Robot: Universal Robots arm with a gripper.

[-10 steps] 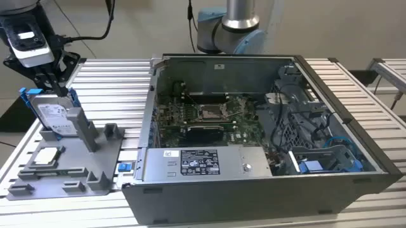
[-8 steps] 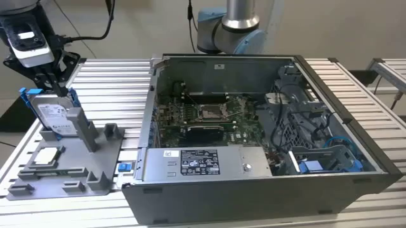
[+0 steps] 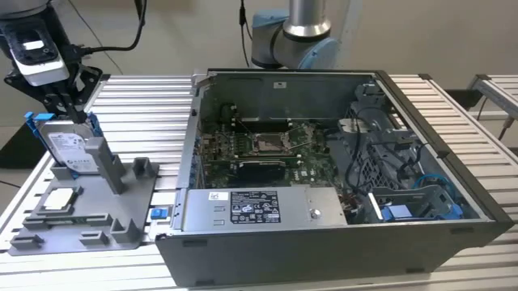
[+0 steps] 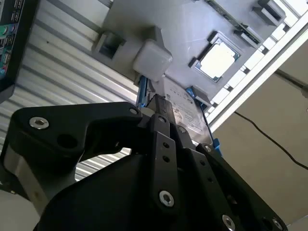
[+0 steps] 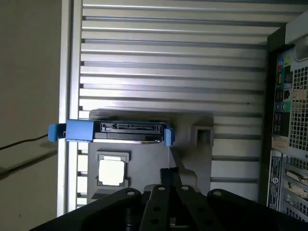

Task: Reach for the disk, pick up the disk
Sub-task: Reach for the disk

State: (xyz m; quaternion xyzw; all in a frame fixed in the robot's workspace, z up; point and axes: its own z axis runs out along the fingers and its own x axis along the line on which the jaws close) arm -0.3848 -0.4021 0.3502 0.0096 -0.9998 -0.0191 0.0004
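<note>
The disk (image 3: 67, 148) stands on edge in a grey fixture (image 3: 121, 203) at the exterior view's left, silver with a white label and blue rails at its ends. My gripper (image 3: 75, 116) hangs over its top edge, toward the end beside the fixture's post, and looks shut with nothing between its fingers. In the first wrist view the disk (image 5: 130, 130) shows edge-on with its connector, and the gripper (image 5: 169, 174) sits just off its blue end. In the second wrist view the gripper (image 4: 155, 107) points at the disk (image 4: 187, 110); whether it touches I cannot tell.
A square silver-topped chip (image 3: 60, 199) lies in the fixture in front of the disk. An open computer case (image 3: 267, 242) fills the exterior view's right, with a grey labelled box (image 3: 259, 206) inside. Another arm (image 3: 295, 36) stands behind it. Slatted table (image 3: 145, 109) surrounds the fixture.
</note>
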